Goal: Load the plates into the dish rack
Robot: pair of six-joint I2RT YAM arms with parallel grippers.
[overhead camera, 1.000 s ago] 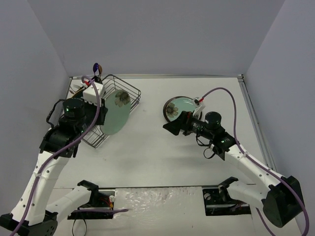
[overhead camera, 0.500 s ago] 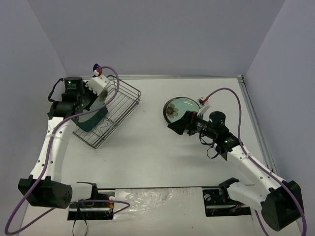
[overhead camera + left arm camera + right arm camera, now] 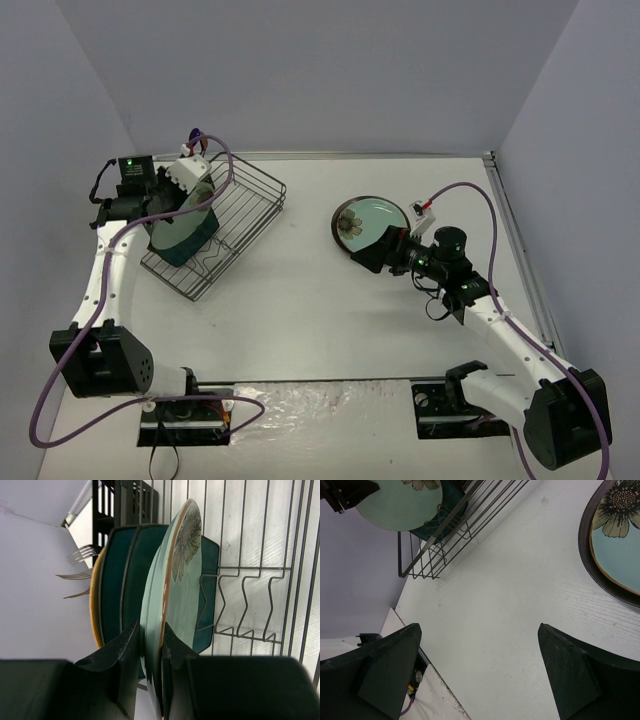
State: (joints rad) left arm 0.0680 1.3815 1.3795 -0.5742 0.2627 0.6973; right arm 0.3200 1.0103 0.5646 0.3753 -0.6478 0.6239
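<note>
Green plate (image 3: 177, 595) clamped upright in outstretched left gripper (image 3: 150, 633)

A white table (image 3: 330, 310) lies beneath the left gripper (image 3: 150, 627) and the right gripper (image 3: 479, 630). Plain lavender-grey walls (image 3: 320, 70) stand outboard of each and beyond both, evenly lit.

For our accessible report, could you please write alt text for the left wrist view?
The left gripper grips a pale green flower plate by its rim, edge-on, over the black wire dish rack. Beside it stand dark teal plates, with fork tines beyond.
</note>
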